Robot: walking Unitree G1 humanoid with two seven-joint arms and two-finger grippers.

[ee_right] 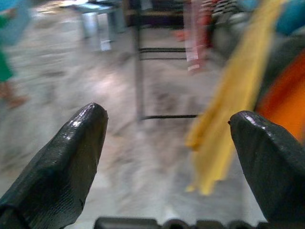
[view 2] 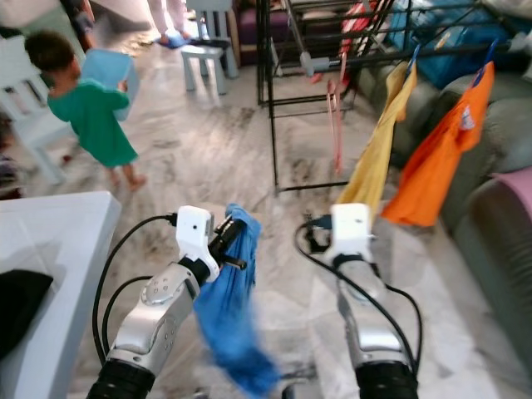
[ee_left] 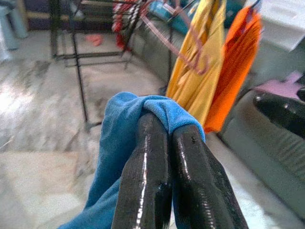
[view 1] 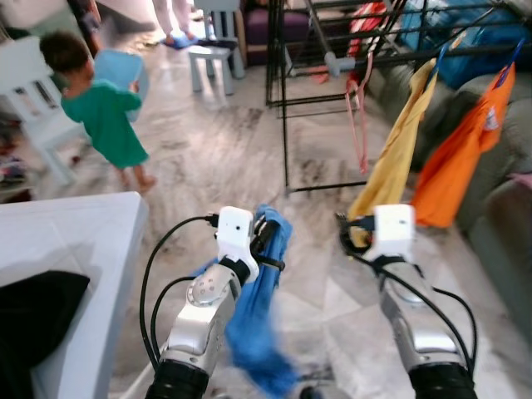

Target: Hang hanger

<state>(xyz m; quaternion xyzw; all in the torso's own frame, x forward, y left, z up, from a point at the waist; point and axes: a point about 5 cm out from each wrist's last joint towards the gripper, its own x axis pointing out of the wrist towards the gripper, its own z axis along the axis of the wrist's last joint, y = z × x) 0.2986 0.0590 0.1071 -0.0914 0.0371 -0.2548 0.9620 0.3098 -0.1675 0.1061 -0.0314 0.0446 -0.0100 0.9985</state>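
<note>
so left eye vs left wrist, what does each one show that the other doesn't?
Left eye: both arms at once, the open right gripper, a white table with a dark cloth on it, and a person in green across the floor.

Left wrist: close up, the left gripper with its fingers pressed together on a fold of the blue cloth.

Both: the blue cloth hanging from the left gripper, the black drying rack, the yellow garment, the orange garment and the marble floor.
</note>
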